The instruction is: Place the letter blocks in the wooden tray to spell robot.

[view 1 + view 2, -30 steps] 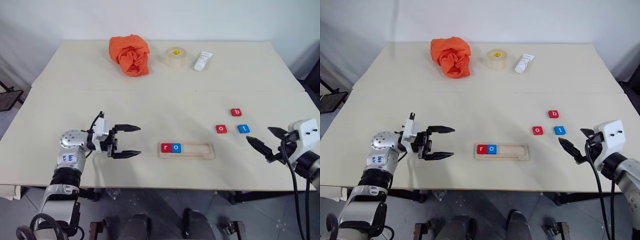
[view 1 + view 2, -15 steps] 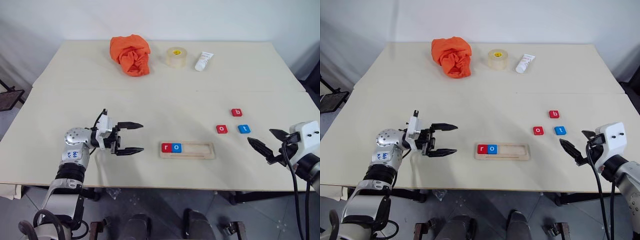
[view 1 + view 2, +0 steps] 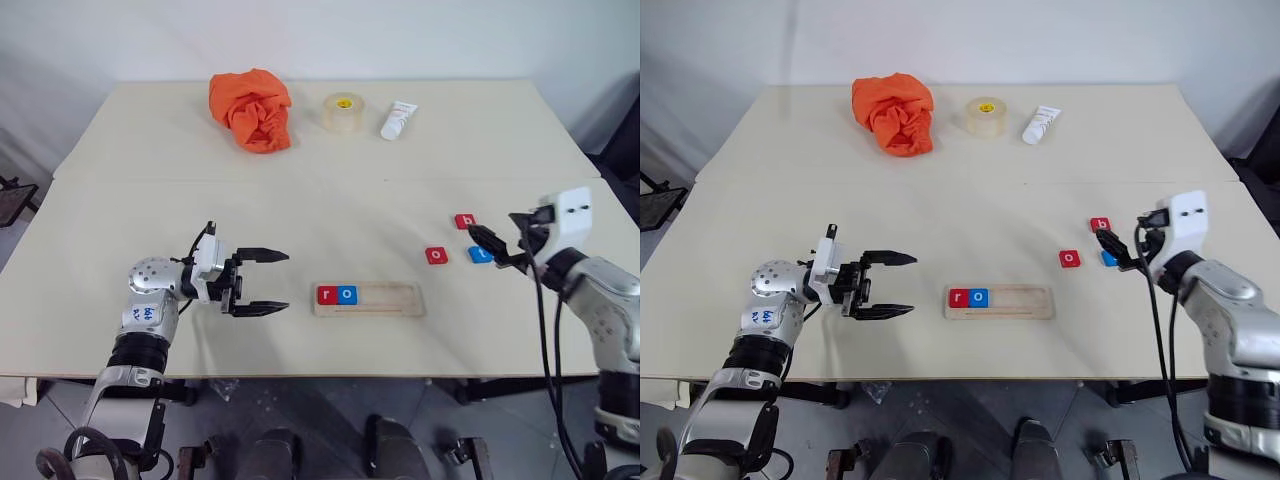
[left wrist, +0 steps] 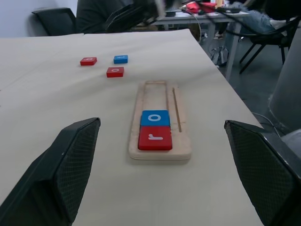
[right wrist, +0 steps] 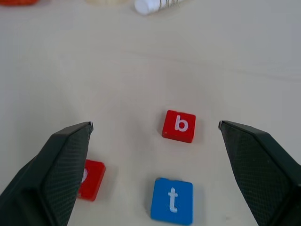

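Red r block [image 3: 327, 295], blue o block [image 3: 347, 294], pale tray [image 3: 395, 299].

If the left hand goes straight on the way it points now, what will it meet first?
Most likely the wooden tray. The open left hand points level along the table toward the tray's near end, where the red r block lies. It may pass just above the tray; the height is hard to judge.
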Tool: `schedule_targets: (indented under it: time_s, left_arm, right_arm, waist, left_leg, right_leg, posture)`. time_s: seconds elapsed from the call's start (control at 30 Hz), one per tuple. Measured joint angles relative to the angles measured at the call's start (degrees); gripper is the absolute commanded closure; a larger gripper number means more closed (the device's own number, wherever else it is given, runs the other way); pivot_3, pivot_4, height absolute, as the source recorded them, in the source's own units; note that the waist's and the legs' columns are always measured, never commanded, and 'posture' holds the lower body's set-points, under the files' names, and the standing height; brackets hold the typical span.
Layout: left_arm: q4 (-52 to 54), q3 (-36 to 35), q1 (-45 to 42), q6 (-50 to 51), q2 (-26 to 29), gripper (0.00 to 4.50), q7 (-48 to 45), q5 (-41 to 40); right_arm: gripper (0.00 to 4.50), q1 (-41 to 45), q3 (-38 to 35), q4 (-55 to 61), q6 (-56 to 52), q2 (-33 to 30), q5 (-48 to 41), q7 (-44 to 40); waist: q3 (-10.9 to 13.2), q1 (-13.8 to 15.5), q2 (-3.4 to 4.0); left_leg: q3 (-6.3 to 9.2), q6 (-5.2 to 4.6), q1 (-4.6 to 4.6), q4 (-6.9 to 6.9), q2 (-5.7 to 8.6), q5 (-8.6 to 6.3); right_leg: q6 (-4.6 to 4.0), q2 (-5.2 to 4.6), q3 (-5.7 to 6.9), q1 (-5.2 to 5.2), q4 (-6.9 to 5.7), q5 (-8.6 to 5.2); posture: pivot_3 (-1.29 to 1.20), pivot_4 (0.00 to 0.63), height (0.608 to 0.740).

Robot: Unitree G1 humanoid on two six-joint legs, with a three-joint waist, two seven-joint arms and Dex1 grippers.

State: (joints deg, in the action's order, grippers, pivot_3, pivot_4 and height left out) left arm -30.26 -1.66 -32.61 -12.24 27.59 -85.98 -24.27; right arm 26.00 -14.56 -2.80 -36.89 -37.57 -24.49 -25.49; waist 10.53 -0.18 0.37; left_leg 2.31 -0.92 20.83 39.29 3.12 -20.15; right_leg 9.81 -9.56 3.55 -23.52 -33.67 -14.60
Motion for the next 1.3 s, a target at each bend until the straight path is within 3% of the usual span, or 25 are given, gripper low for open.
schedule_targets:
  time_s: [0.1,0.43,0.63,0.73,0.97,1.17,1.3]
  left_arm:
    - [3.53,0.02,2.40,0.89,0.10,0.01,0.09,-0.38]
    - [11.39,-0.78,8.22,3.44,0.56,0.01,3.01,-1.12]
    - [12.30,-0.79,8.60,3.49,0.57,0.01,4.14,-1.13]
    - [12.30,-0.79,8.62,3.48,0.57,0.00,4.16,-1.14]
    - [11.20,-0.82,7.92,3.40,0.56,0.00,3.95,-1.14]
    - [7.96,-0.76,5.74,2.72,0.38,0.00,2.19,-1.14]
    - [5.43,-0.49,4.73,2.67,0.42,0.00,0.05,-1.14]
  right_arm:
    - [0.00,7.33,3.80,-10.95,3.26,2.65,4.97,2.10]
    - [0.00,17.49,5.80,-33.54,14.95,8.16,11.98,4.98]
    - [0.00,18.52,5.52,-36.95,17.06,9.04,13.11,5.63]
    - [0.61,18.40,5.23,-36.95,17.09,9.22,13.15,5.96]
    - [2.99,17.36,3.91,-35.55,17.06,10.26,12.89,7.04]
    - [3.03,14.23,2.91,-28.88,15.00,11.53,12.55,8.90]
    - [3.03,6.99,2.04,-8.96,5.74,11.74,10.52,11.49]
  waist:
    - [0.00,-0.22,0.00]
    - [-0.01,-0.37,0.02]
    - [-0.01,-1.11,0.03]
    - [-0.02,-1.46,0.03]
    - [-0.02,-1.45,0.04]
    - [-0.02,-1.46,0.04]
    - [-0.02,-1.34,0.05]
  left_leg:
    - [0.02,0.03,0.19,0.01,-0.02,0.02]
    - [0.09,0.06,0.27,0.00,0.01,0.04]
    - [0.11,0.07,0.27,0.01,0.01,0.04]
    - [0.10,0.08,0.25,0.01,0.00,0.05]
    - [0.09,0.09,0.25,0.09,0.00,0.06]
    - [0.09,0.09,0.27,0.12,0.01,0.06]
    - [0.15,0.10,0.33,0.11,-0.03,0.05]
  right_leg:
    - [-0.01,0.01,0.03,-0.19,0.00,0.00]
    - [-0.01,-0.01,0.08,-0.21,0.02,0.00]
    - [-0.01,0.00,0.09,-0.20,0.00,0.00]
    - [-0.01,0.00,0.09,-0.20,-0.01,0.00]
    - [-0.01,0.00,0.06,-0.19,-0.09,0.00]
    - [-0.02,0.00,0.05,-0.22,-0.12,0.00]
    - [-0.02,0.00,0.08,-0.29,-0.14,0.00]
  posture:
    - [0.00,0.150,0.740]
    - [0.00,0.150,0.740]
    - [0.00,0.150,0.740]
    - [0.00,0.150,0.740]
    - [0.00,0.150,0.740]
    - [0.00,0.150,0.740]
    - [0.00,0.150,0.740]
